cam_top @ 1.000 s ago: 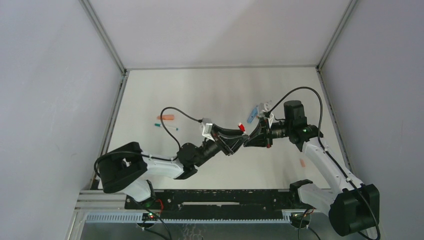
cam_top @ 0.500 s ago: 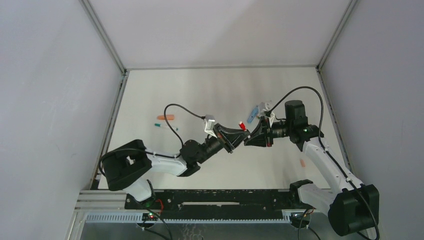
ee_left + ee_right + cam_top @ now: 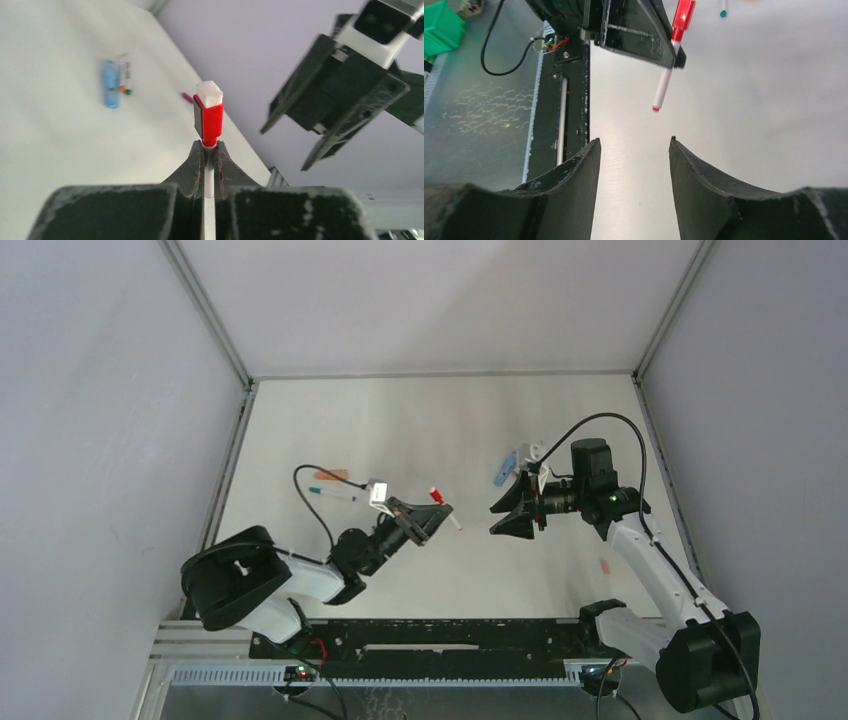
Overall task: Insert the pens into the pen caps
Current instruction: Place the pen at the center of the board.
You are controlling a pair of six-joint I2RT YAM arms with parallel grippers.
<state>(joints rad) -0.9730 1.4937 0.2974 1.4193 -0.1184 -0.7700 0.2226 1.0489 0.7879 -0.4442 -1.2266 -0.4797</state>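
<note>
My left gripper (image 3: 209, 146) is shut on a white pen (image 3: 208, 172) whose red cap (image 3: 209, 120) sticks out past the fingertips. From above, this pen (image 3: 447, 510) hangs over the table's middle in the left gripper (image 3: 437, 511). In the right wrist view the same pen (image 3: 665, 82) slants down out of the left gripper's black jaw. My right gripper (image 3: 635, 141) stands open and holds nothing, a short way right of the pen (image 3: 494, 519). A light blue cap (image 3: 507, 466) lies behind it. An orange cap (image 3: 331, 475) and a teal-tipped pen (image 3: 331, 493) lie at the left.
The left wrist view shows the blue cap (image 3: 110, 83) with two thin pens (image 3: 125, 74) beside it, and a magenta cap (image 3: 186, 97) nearer the wall. A small salmon piece (image 3: 604, 566) lies near the right edge. Grey walls close in the table on three sides.
The left gripper closed on the red-capped pen. The right gripper opened and let go of it. The left arm drew back to the left with the pen, so the two grippers stand apart.
</note>
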